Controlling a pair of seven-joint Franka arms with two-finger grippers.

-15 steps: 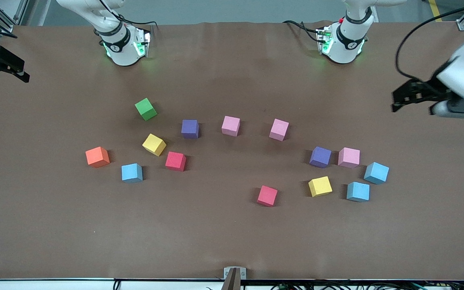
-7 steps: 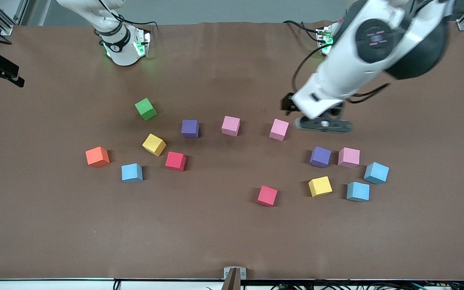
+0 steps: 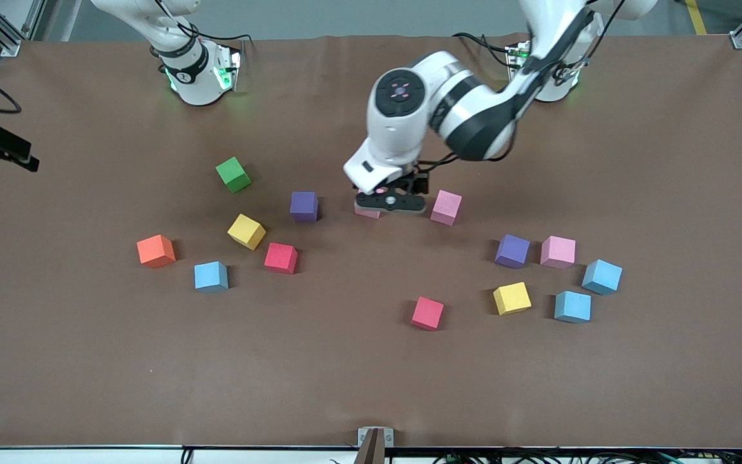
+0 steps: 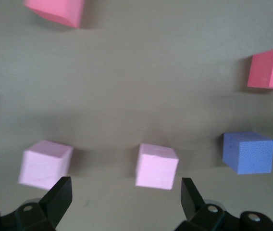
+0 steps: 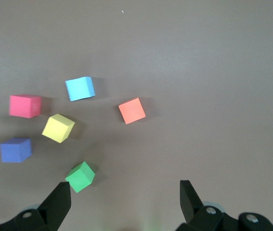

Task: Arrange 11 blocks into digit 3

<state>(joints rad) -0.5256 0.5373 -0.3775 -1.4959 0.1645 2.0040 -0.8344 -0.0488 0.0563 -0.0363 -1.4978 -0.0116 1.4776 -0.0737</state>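
Several blocks lie scattered and apart on the brown table. My left gripper (image 3: 389, 201) hangs open, well above a pink block (image 3: 366, 212) that its hand partly hides. In the left wrist view that pink block (image 4: 156, 166) sits just ahead of the gap between the open fingers (image 4: 127, 197), with another pink block (image 4: 45, 163) and a purple block (image 4: 248, 152) beside it. A second pink block (image 3: 446, 207) and a purple block (image 3: 304, 206) flank the hand. My right gripper (image 5: 124, 202) is open and empty high over the table, at the right arm's end (image 3: 26, 161).
A green cube (image 3: 233, 174) lies toward the right arm's end, with yellow (image 3: 247, 231), red (image 3: 281, 258), orange (image 3: 156, 251) and blue (image 3: 210, 276) blocks nearer the camera. Purple (image 3: 513, 251), pink (image 3: 558, 251), yellow (image 3: 511, 298), red (image 3: 427, 313) and two blue blocks (image 3: 572, 306) lie toward the left arm's end.
My left arm has swung in from the table's end to the middle and come down over the pink block. The right gripper has drifted slightly at the table's edge. No block has moved.
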